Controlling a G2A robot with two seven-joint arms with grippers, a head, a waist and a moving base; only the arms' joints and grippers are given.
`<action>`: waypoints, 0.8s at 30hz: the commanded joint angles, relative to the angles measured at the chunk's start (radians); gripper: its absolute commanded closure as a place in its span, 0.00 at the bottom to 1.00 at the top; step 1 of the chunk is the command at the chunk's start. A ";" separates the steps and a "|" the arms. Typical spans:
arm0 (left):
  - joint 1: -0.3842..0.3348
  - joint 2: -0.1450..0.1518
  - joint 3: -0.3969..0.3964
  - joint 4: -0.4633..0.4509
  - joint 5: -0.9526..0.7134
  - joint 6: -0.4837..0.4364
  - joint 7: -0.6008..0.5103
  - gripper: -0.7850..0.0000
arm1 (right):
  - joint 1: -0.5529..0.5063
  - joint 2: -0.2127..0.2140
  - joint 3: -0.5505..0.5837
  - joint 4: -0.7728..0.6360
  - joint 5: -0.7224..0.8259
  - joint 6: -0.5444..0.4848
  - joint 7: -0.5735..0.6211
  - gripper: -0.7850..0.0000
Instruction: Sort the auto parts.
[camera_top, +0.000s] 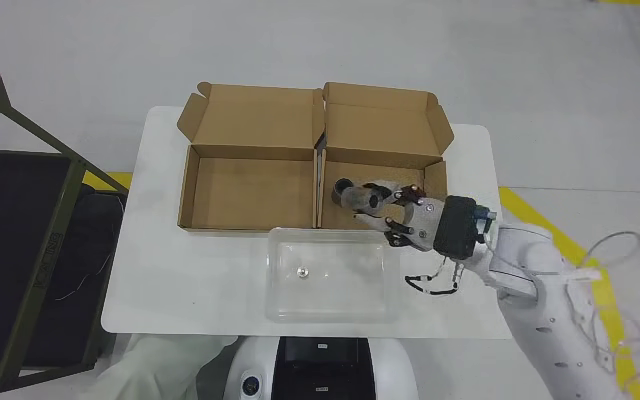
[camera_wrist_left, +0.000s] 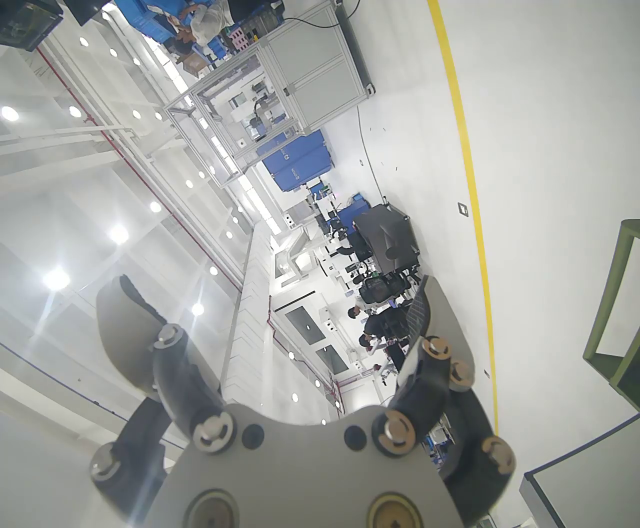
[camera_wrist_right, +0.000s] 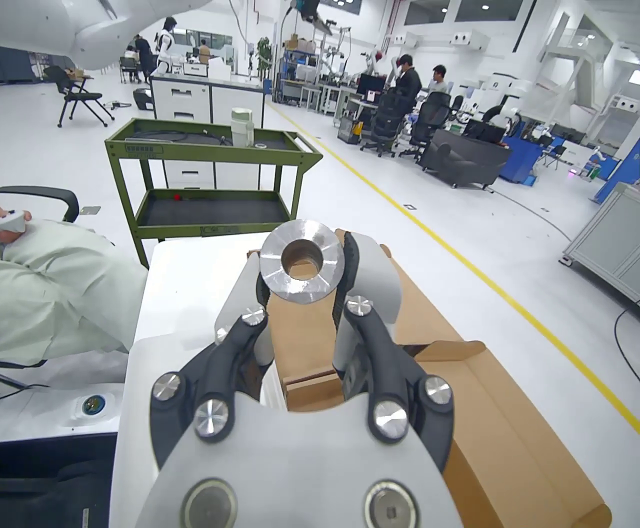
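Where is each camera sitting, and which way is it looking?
Top view: above the arms, looking down at the table; right hand shows.
Left wrist view: on that wrist, facing ceiling and floor; open left hand shows.
Right wrist view: on that wrist, facing over the boxes; right hand grips the ring.
Top and right share ring and boxes.

Legible text, numbers, signs: none.
Label strip on the top rail of the green cart, left of the table: characters too small to read.
White marking on the blue cabinet, far off in the room: blurred, not readable.
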 joint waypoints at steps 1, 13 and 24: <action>0.000 0.000 0.000 0.000 0.000 0.000 0.000 0.00 | -0.012 0.002 0.022 -0.003 0.001 0.002 -0.028 1.00; 0.000 0.000 0.000 0.000 0.000 0.000 0.000 0.00 | -0.055 0.007 0.083 -0.019 -0.008 -0.012 -0.111 1.00; 0.000 0.000 0.000 0.000 0.000 0.000 0.000 0.00 | -0.007 -0.003 0.001 0.031 -0.077 0.007 -0.092 1.00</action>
